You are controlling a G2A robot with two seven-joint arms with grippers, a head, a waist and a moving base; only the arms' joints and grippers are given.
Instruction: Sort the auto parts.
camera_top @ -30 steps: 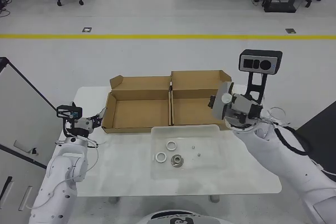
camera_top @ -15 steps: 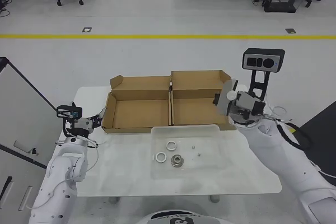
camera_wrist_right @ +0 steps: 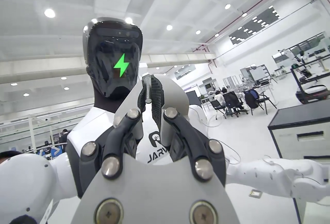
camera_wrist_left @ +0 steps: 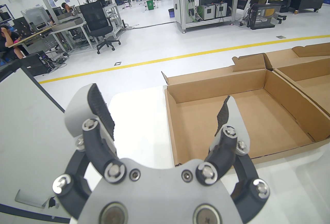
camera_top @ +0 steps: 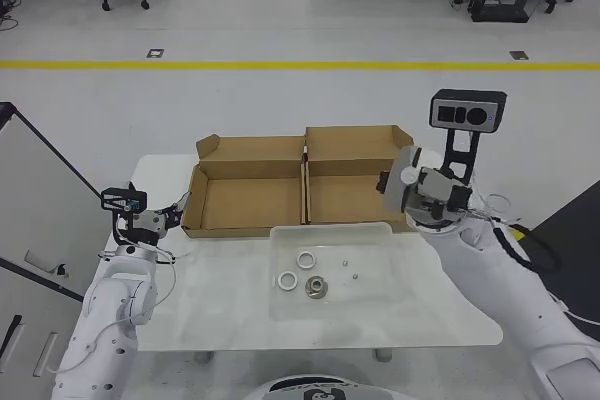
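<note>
The right gripper (camera_wrist_right: 150, 93) pinched a small ribbed metal rod (camera_wrist_right: 147, 88), its end hidden by ridged black pads (camera_wrist_right: 157, 99); the left gripper (camera_wrist_left: 162, 103) gaped, holding nothing.

The left end effector (camera_wrist_left: 160, 96), fingers spread wide, hangs beside an open cardboard box (camera_wrist_left: 257, 111).

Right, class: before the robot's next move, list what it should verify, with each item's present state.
1. Right gripper shut on the small metal part: ok.
2. That part above the right box: cannot tell.
3. Left gripper open, beside the left box: ok.
4. Tray holds rings and a nut to sort: ok.
</note>
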